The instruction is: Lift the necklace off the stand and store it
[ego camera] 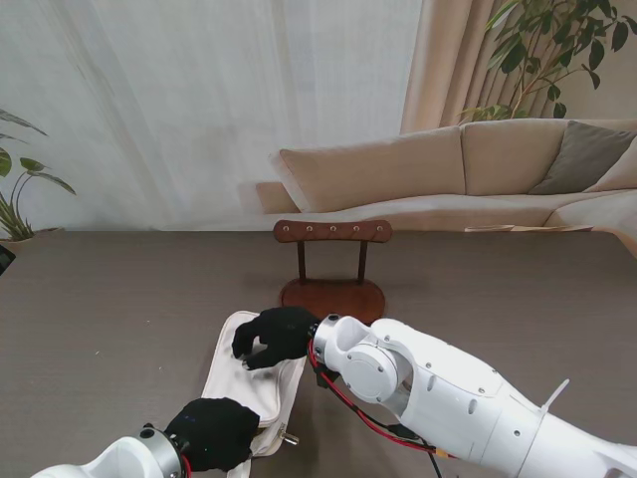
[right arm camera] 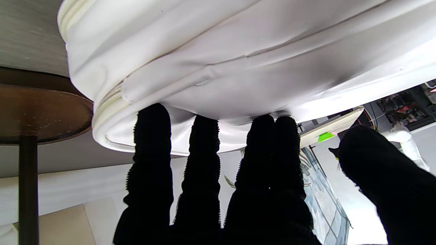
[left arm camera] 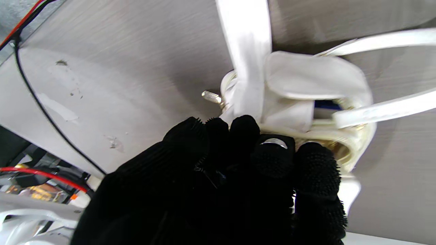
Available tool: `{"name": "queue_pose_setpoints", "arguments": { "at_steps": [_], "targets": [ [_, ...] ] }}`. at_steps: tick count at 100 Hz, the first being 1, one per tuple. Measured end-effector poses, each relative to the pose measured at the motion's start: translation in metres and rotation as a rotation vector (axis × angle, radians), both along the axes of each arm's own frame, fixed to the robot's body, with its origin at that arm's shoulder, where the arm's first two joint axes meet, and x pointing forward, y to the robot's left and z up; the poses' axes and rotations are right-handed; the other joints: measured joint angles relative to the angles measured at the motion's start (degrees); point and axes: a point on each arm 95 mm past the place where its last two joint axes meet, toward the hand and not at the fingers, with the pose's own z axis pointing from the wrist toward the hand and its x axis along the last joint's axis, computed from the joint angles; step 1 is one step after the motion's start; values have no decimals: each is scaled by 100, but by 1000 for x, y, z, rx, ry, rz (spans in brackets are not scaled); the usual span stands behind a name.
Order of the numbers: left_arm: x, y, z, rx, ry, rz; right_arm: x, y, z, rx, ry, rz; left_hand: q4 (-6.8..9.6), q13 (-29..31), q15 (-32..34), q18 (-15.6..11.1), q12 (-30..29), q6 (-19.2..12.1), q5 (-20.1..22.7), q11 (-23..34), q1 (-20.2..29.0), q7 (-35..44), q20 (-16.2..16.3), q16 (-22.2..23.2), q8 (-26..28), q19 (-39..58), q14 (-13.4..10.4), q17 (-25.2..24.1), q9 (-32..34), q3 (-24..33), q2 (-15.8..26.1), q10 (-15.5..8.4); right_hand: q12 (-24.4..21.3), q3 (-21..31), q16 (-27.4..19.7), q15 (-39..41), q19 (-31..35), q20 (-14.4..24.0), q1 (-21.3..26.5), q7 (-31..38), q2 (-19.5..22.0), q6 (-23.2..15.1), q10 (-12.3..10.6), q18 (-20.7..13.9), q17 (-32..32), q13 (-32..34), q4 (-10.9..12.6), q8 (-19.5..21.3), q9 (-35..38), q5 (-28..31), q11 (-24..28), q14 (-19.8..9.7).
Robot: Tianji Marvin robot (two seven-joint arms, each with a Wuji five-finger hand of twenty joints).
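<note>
Left hand [ego camera: 211, 432]: moving over the white pouch [ego camera: 249, 376] at its 6 o'clock end.
Right hand [ego camera: 274, 335]: fingertips [right arm camera: 151, 115] pressing on the pouch, grasping nothing.
Wooden stand [ego camera: 332, 261]: standing at 12 o'clock.

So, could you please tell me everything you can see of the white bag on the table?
The white bag is a soft pouch, seemingly faux leather, with a zip along its edge, flat straps and gold-coloured hardware at the end nearer to me. It lies flat on the grey table, just nearer to me than the wooden stand. The right hand presses its fingertips on the far part; the left hand is over the near end by the hardware. No necklace is visible.
</note>
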Motion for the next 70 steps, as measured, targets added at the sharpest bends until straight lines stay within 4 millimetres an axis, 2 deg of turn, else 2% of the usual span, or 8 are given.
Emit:
{"name": "queue_pose_setpoints", "arguments": {
  "at_steps": [10,32,52,70],
  "targets": [
    [-13,14,-7,59,9,49,-1,0,0,0,0,2,0,-1,1,-19,0,-162,-11,0,0,23,0,0,0,0,-62,-9,-5,0,0,-97,-1,0,0,-18,0,1,0,-37,0,18,0,-5,-20,-16,0,0,-45,-15,0,0],
    [-53,41,-29,156,-23,206,-2,0,0,-4,2,3,0,-6,1,-22,0,-199,-24,-109,0,24,0,0,0,0,-84,-23,-204,0,-1,-130,-14,0,0,-71,1,1,0,-43,0,35,15,-14,-118,-84,0,-11,-105,-45,-34,4],
    [-81,46,-38,213,-50,246,-3,0,0,-9,1,5,0,-7,1,-28,0,-201,-37,-145,0,24,0,1,0,0,-90,-25,-256,0,-1,-151,-16,0,0,-71,1,1,0,-45,0,35,15,-19,-124,-93,0,-14,-107,-46,-40,5],
    [-94,39,-39,220,-91,245,-3,1,1,-13,0,5,0,-10,1,-31,0,-198,-141,-180,0,16,0,1,0,0,-100,-25,-325,0,1,-170,-16,0,0,-72,1,1,0,-45,0,35,15,-19,-129,-93,0,-15,-107,-46,-41,5]
  ]
}}
